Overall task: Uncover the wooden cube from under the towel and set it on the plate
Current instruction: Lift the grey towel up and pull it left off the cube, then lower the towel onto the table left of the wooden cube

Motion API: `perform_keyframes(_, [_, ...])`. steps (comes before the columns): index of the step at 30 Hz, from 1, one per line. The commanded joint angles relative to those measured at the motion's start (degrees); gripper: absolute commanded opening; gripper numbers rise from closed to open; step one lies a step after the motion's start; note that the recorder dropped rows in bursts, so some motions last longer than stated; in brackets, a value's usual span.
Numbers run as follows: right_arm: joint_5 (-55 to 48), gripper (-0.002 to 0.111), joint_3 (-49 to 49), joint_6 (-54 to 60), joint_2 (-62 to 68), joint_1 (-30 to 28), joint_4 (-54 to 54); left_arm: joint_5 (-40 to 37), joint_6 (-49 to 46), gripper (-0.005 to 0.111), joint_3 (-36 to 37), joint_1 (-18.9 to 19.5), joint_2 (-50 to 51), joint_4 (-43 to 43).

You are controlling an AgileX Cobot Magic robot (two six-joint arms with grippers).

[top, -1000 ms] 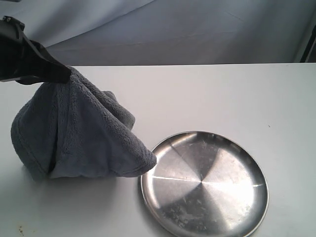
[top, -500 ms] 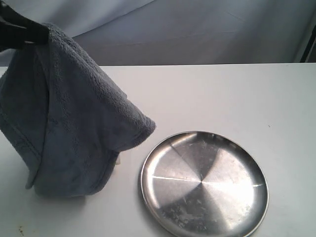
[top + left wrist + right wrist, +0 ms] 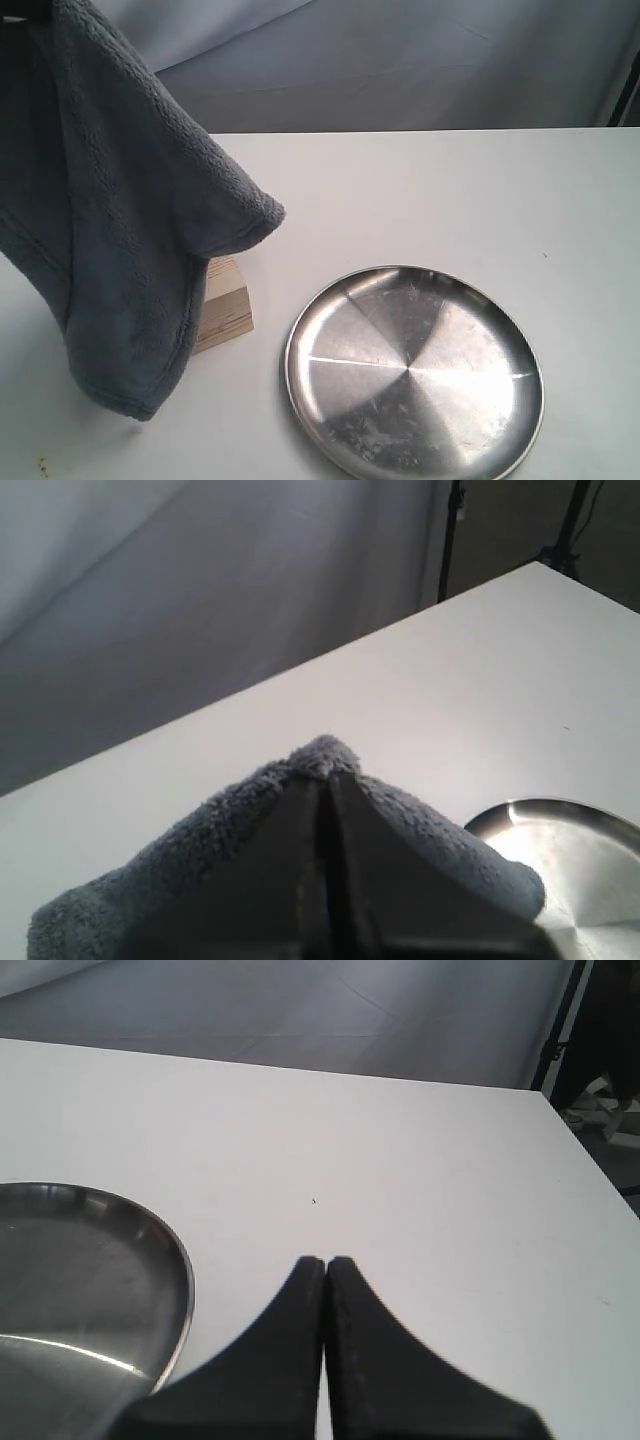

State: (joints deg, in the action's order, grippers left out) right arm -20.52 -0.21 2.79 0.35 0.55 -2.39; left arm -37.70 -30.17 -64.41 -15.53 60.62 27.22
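Observation:
The dark grey towel [image 3: 110,220] hangs high at the left of the exterior view, its lower edge off the table. My left gripper [image 3: 325,780] is shut on the towel [image 3: 420,825], which drapes over both fingers; the gripper itself is out of the exterior frame. Half of the pale wooden cube [image 3: 225,305] shows on the table behind the hanging cloth, left of the plate. The round silver plate [image 3: 415,370] lies at the front right with nothing on it; its rim also shows as the plate [image 3: 90,1280] in the right wrist view. Beside it my right gripper [image 3: 326,1262] is shut and holds nothing.
The white table [image 3: 450,190] stretches behind and to the right of the plate. A grey backdrop [image 3: 400,60] hangs beyond the far edge. Dark stands [image 3: 575,520] rise past the table's corner.
The left gripper has lifted the towel up toward the frame's top left. The cloth has come off the table and part of the wooden cube now shows.

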Motion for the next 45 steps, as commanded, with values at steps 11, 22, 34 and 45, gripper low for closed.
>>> perform_keyframes(11, [0.53,0.0,0.21,0.19,-0.35,0.11,0.27,6.05,16.73,0.0,-0.67,0.35,-6.01,-25.8])
perform_keyframes(22, [0.53,0.0,0.21,0.19,-0.35,0.11,0.27,6.32,32.91,0.0,-0.67,0.35,-10.06,-41.91])
perform_keyframes(34, [0.53,0.0,0.21,0.19,-0.35,0.11,0.27,0.39,33.03,0.0,-0.67,0.35,-13.14,-41.11])
perform_keyframes(45, [0.53,0.0,0.21,0.19,-0.35,0.11,0.27,-4.28,32.51,0.0,0.23,0.24,-15.97,-39.08])
